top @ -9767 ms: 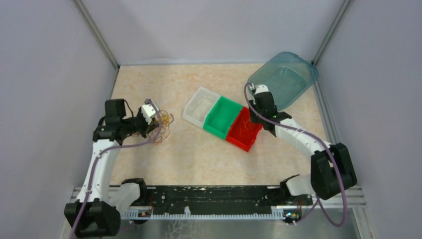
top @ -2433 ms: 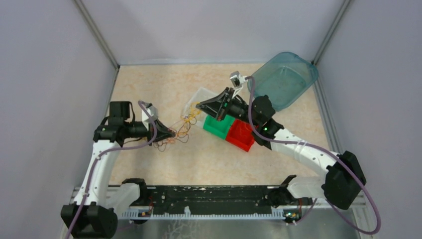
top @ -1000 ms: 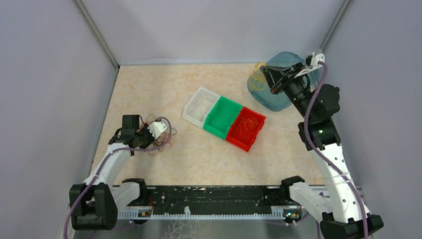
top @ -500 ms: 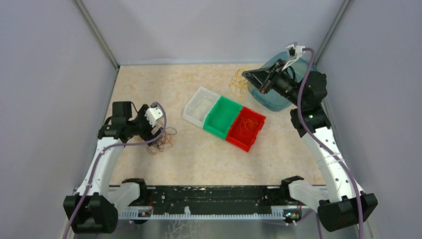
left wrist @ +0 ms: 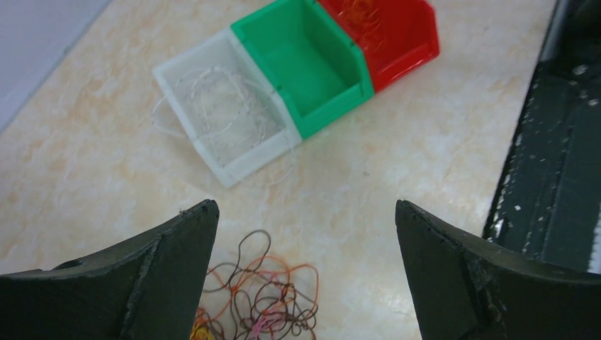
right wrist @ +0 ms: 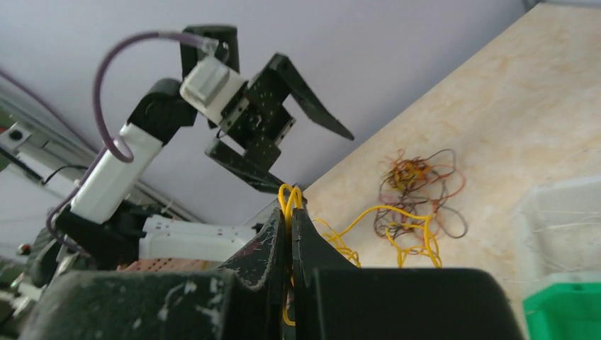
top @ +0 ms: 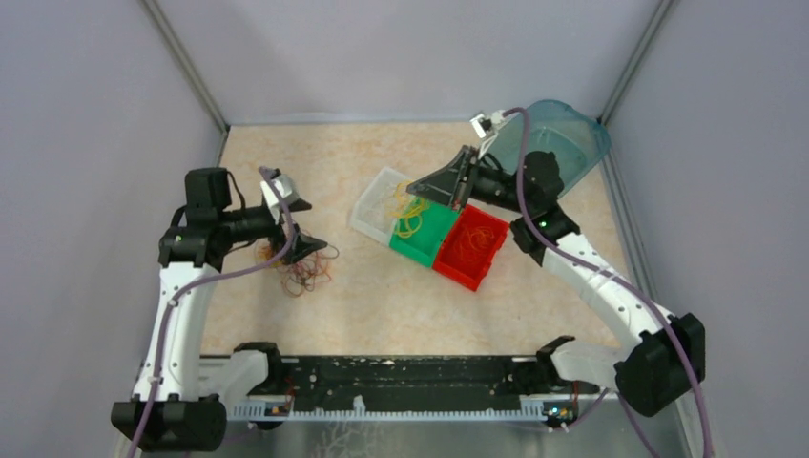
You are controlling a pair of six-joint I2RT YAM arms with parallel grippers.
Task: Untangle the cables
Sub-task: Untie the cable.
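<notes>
A tangle of orange, red and brown cables (top: 301,273) lies on the table at the left, and the left wrist view shows the same tangle (left wrist: 264,297). My left gripper (top: 315,231) hangs above it, open and empty, its fingers (left wrist: 177,248) spread wide. My right gripper (top: 412,195) is shut on yellow cables (top: 412,223), which dangle over the green bin (top: 431,239) and the white bin (top: 380,202). In the right wrist view the yellow cables (right wrist: 386,216) loop out of the shut jaws of my right gripper (right wrist: 290,200), apart from the tangle (right wrist: 424,185).
A red bin (top: 469,250) holding red cables adjoins the green bin. A teal tub (top: 568,134) leans in the back right corner. Grey walls close three sides. A black rail (top: 401,386) runs along the near edge.
My left gripper has opened and risen off the tangle, which stays on the table. My right gripper has carried the yellow cables from beside the teal tub leftward, over the bins.
</notes>
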